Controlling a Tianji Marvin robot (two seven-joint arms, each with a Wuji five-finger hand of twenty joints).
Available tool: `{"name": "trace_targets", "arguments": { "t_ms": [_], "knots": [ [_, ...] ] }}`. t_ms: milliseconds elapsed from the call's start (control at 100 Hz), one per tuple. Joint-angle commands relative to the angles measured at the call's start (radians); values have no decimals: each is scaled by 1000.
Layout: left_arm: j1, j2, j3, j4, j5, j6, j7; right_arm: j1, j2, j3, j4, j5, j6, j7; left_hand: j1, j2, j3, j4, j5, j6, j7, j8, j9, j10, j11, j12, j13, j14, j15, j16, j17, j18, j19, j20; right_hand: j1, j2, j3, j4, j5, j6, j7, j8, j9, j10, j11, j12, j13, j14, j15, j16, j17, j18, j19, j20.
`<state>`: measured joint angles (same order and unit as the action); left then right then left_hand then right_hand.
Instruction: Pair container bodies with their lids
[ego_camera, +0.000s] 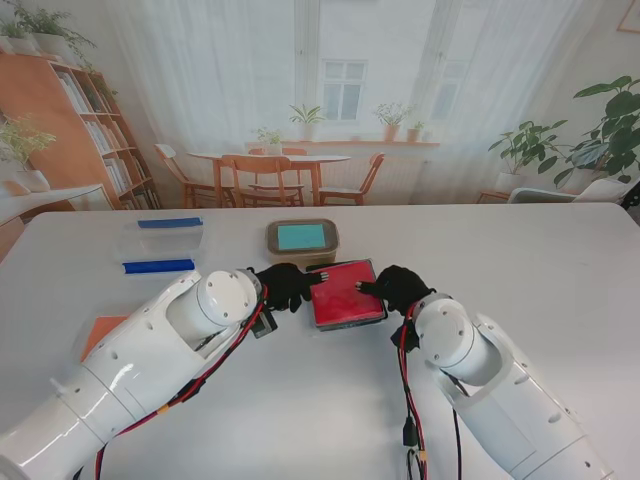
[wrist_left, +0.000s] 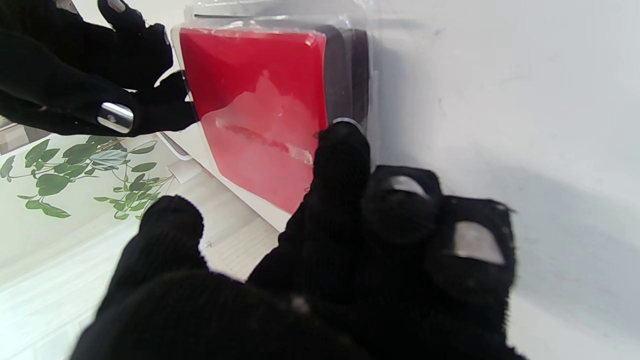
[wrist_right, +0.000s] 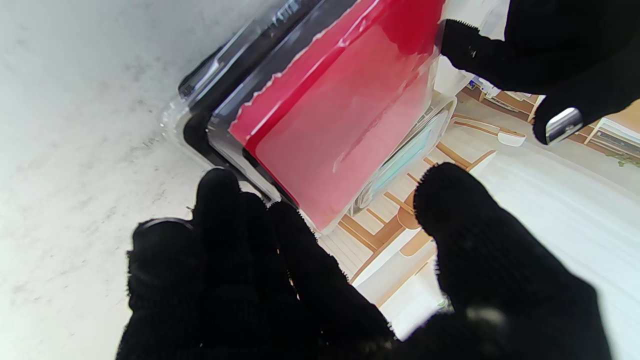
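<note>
White worktop, smooth and a bit marbled up close, in a bright room with curtained windows, a bookshelf, potted plants and a wooden dining table with chairs. Four lidded items show: one red-lidded container mid-worktop, one teal-lidded container just beyond it, one clear box with blue strips to the left, and one orange lid by the left arm. Left robot hand and right robot hand both clamp the red one's opposite edges.
</note>
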<state>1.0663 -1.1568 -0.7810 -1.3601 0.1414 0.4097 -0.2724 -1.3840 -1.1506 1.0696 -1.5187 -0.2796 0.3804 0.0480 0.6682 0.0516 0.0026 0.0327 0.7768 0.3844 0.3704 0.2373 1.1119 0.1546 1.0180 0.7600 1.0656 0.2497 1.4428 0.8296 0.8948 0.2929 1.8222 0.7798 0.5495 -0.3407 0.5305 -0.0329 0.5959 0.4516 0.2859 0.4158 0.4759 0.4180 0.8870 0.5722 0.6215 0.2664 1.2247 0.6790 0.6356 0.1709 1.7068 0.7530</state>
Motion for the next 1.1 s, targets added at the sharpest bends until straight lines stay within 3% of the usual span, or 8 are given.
{"name": "trace_targets", "arguments": {
  "t_ms": [0,660,1090],
  "knots": [
    [0,-10,-1,-4,-6,-7,1,6,-5,0,-10,7,-6,17,-13,-10,-17,8,23,-30,6,13,-5,-23,-4,-6,-2,97,38,0,59,-159,217,-1,-23,-8,10,21,7,-62,12,19,12,12,7,-9,13,65,19,15,36,-103,34,-7],
    [-20,-19,1,4,-21,-6,10,43,-7,-6,21,34,4,37,-14,-12,-17,8,23,-29,6,13,-6,-21,-4,-7,-2,97,38,-1,60,-158,218,-3,-22,-3,9,21,9,-59,15,15,17,15,5,-10,20,67,24,13,46,-108,45,-26],
    [-61,-33,40,50,-40,15,4,72,-11,-13,69,59,16,45,-12,-12,-16,8,19,-29,3,11,-9,-20,-6,-7,-5,98,37,-2,60,-158,218,-3,-24,-4,7,21,1,-63,10,11,7,12,3,-10,11,64,20,11,45,-108,47,-32]
  ]
}}
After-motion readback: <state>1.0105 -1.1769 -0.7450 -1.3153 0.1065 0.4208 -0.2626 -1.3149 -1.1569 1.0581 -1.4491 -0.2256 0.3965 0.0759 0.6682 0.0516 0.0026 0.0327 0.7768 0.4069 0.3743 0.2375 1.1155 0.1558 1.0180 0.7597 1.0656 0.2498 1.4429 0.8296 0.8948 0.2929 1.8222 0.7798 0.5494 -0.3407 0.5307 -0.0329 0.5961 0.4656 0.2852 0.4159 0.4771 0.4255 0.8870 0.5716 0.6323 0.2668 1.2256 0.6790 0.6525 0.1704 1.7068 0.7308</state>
